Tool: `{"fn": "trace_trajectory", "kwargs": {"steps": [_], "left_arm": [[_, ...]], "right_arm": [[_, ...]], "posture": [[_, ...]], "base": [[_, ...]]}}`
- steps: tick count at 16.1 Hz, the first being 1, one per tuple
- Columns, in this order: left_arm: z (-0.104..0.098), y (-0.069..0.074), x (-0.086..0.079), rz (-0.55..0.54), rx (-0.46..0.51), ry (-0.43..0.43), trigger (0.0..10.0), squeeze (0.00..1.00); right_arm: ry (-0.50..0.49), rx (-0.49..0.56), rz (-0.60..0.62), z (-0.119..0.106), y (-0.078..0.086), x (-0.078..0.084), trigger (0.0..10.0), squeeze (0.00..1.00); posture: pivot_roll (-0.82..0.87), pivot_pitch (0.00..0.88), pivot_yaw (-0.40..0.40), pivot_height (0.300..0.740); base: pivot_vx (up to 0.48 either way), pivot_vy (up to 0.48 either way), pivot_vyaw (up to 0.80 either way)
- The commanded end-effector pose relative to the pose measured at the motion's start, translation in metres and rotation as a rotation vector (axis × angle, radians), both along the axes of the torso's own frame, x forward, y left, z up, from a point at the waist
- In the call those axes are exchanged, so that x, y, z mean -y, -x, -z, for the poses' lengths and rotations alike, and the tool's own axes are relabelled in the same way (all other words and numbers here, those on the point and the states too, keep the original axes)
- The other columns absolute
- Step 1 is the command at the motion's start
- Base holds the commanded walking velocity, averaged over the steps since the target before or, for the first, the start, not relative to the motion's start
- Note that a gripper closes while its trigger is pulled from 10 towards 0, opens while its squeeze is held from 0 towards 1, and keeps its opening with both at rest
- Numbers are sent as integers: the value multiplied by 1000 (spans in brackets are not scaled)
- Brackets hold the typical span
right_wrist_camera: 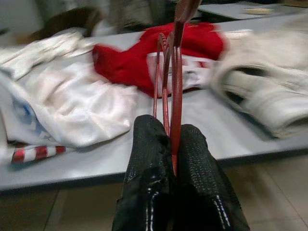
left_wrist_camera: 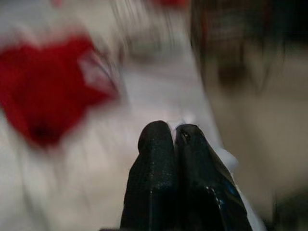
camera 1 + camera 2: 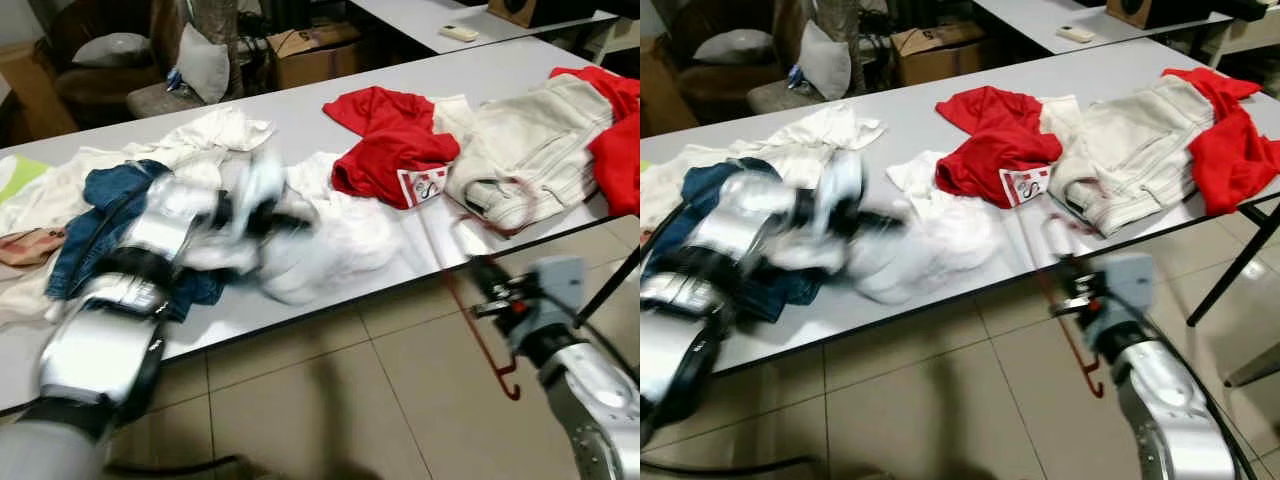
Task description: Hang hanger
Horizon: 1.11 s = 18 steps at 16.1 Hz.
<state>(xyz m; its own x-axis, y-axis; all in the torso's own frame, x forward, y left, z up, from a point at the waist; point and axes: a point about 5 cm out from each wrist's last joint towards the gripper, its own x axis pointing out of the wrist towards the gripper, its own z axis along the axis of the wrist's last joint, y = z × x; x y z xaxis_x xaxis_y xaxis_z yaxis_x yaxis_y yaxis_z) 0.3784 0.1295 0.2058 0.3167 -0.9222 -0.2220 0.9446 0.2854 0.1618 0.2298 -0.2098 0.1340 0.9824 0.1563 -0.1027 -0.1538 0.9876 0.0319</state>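
Between the right tool's (image 1: 174, 144) clamped fingers: red hanger (image 1: 169, 72), grasped, held off the table (image 3: 330, 130) edge. Hanging remains; no rail visible. Left tool (image 2: 174, 137) pinched shut, empty.

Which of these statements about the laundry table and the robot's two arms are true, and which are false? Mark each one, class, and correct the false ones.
1. The right gripper has its fingers shut on a red hanger. True.
2. The hanger's hook points up above the table. False: it hangs down, below the table edge, over the floor.
3. A red garment lies on the table beside cream trousers. True.
4. The left gripper holds the red garment. False: its fingers are shut with nothing seen between them.
5. A blue denim garment lies towards the robot's left. True.
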Motion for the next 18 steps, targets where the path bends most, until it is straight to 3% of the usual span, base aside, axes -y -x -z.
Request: {"fn": "trace_trajectory", "kwargs": {"steps": [1, 2, 3, 4, 6, 10, 11, 12, 13, 14, 15, 18], "left_arm": [[-46, -11, 3, -85, 44, 268, 0, 0], [-69, -22, 2, -230, 20, 499, 0, 0], [-76, -27, -2, -321, -5, 597, 0, 0], [-65, -35, -16, -554, -15, 569, 0, 0], [-34, -31, -18, -564, -14, 357, 0, 0], [-5, -28, -20, -629, -87, 266, 0, 0], [-4, -27, -17, -605, -89, 251, 1255, 0], [-4, -26, -17, -602, -89, 247, 1255, 0], [-4, -27, -17, -611, -103, 240, 10000, 0], [-7, -28, -17, -624, -112, 265, 10000, 1000], [-12, -30, -18, -656, -123, 331, 10000, 1000], [-14, -32, -21, -725, -159, 396, 10000, 1000]], "right_arm": [[-30, 34, 55, -5, -3, 6, 10000, 0], [-44, 48, 96, -7, -4, 11, 10000, 0], [-51, 54, 118, -7, -5, 14, 10000, 0], [-62, 63, 170, -8, -4, 19, 10000, 0], [-60, 59, 173, -7, -2, 18, 10000, 0], [-63, 62, 93, -6, 0, 4, 10000, 0], [-64, 64, 86, -7, -1, 2, 10000, 0], [-65, 64, 87, -7, -1, 2, 10000, 0], [-66, 65, 88, -8, -2, 3, 10000, 0], [-66, 66, 88, -8, -2, 3, 10000, 0], [-69, 68, 90, -9, -1, 3, 10000, 0], [-73, 65, 100, -8, -2, 3, 10000, 0]], "posture": [[-158, 0, 154, 740], [-158, 0, 158, 740], [-159, 0, 161, 740], [-159, 0, 168, 740], [-159, 0, 173, 740], [-151, 0, 170, 740], [-149, 0, 167, 740], [-149, 0, 167, 740], [-149, 0, 167, 740], [-149, 0, 167, 740], [-150, 0, 167, 740], [-150, 0, 164, 740]], "base": [[0, 0, 0], [0, 0, 0], [0, 0, 0], [0, 0, 0], [0, 0, 0], [0, 0, 0], [0, 0, 0], [0, 0, 0], [0, 0, 0], [0, 0, 0], [0, 0, 0], [0, 0, 0]]}}
